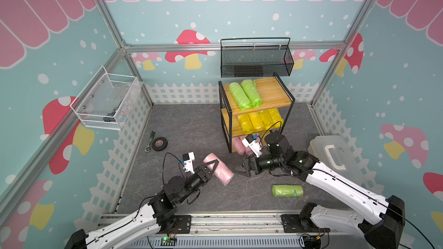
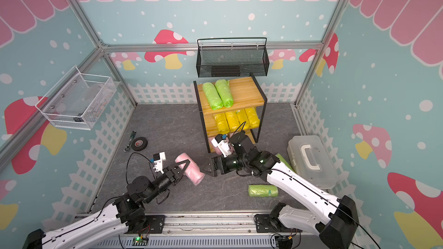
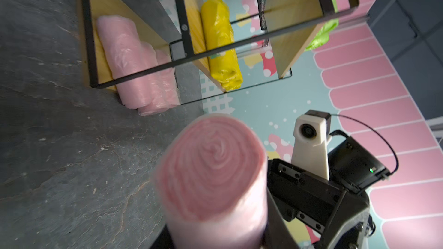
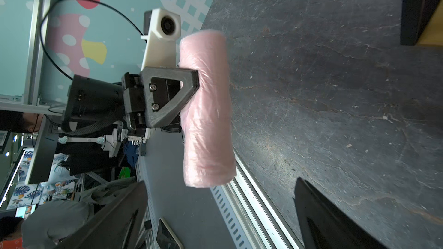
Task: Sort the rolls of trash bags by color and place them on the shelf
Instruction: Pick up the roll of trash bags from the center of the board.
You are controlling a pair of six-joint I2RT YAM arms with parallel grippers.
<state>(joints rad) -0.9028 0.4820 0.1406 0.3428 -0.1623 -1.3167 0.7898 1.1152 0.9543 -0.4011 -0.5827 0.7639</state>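
Near shelf (image 1: 273,92) | L tool (image 1: 214,166) clamps pink roll (image 1: 222,174) | R tool (image 1: 241,169) spread, empty

From my seat, the pink roll (image 4: 206,106) reads as thin, crinkled plastic film with a soft sheen. The left gripper (image 1: 214,167) on it has fingers (image 4: 167,97) of matt, grainy black plastic. The green roll (image 1: 287,190) near the tabletop's front edge is glossier, wrinkled film. The tabletop (image 1: 187,125) looks like rough, matt grey slate with pale veins. I see the shelf (image 1: 273,92) as smooth, striped wooden boards in a thin, matt black metal frame. The yellow rolls (image 1: 260,119) on it shine like slick plastic.
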